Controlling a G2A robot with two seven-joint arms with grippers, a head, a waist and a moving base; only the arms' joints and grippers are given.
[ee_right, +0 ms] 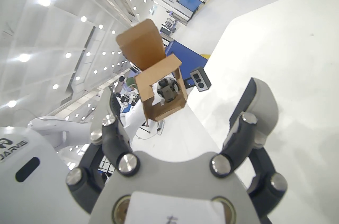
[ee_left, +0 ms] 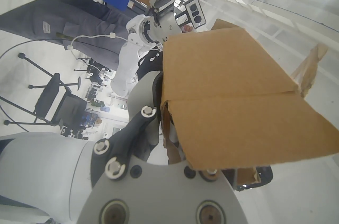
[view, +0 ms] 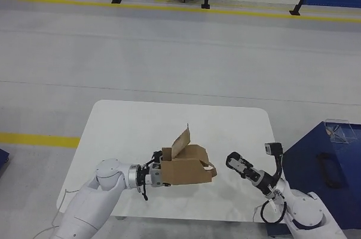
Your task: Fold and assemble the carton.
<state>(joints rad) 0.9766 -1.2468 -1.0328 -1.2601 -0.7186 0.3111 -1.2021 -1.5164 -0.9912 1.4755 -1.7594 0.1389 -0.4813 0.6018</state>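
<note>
Partly formed carton (view: 183, 167), held over the desk (view: 168, 119) near its front edge, with one flap (view: 181, 142) upright. Risk: gripped at one end only, the open tube may twist or collapse if pushed. The left hand (view: 156, 173) is clenched on the carton's end. The right hand (view: 234, 161) is spread wide and empty, just apart from it.

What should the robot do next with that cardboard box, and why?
Probably the right gripper should ease in toward the carton and press the raised flap down. The left gripper grips the carton's opposite end, the right gripper is open and empty a short way off, and that flap stands up unfolded over the open end.
</note>
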